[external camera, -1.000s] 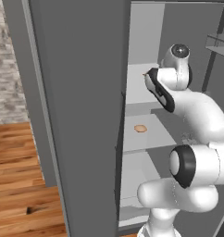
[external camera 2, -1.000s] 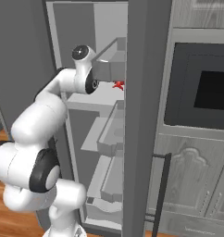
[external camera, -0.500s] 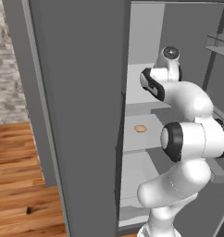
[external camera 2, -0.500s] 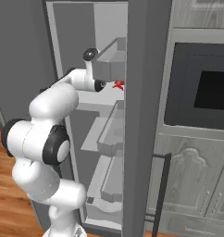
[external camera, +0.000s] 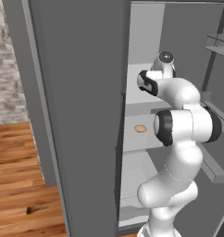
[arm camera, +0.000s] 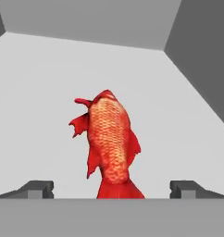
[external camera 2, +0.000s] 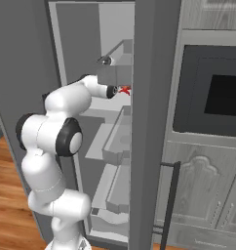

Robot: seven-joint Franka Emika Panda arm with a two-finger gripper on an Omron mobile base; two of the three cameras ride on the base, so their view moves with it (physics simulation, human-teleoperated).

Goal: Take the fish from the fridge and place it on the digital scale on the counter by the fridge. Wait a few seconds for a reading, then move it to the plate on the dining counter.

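Observation:
The fish (arm camera: 109, 143) is red-orange and scaly. It lies on a pale grey shelf inside the fridge (external camera: 77, 115), head pointing away from the hand, tail between the fingertips. My gripper (arm camera: 112, 190) stands open, one dark fingertip (arm camera: 37, 189) on each side of the tail, neither touching it. In the right base view the arm reaches into the fridge (external camera 2: 154, 122) at upper-shelf height, and the gripper (external camera 2: 118, 91) is right at the fish (external camera 2: 125, 90).
A small tan item (external camera: 140, 128) lies on the shelf below. Door bins (external camera 2: 117, 141) line the fridge's right side close to the arm. A built-in oven (external camera 2: 217, 93) and grey cabinets stand to the right. The open door (external camera: 77, 115) stands on the right.
The arm has stretched deeper into the fridge, bringing the hand up to the fish. The gripper has stayed open, and the fish has not moved.

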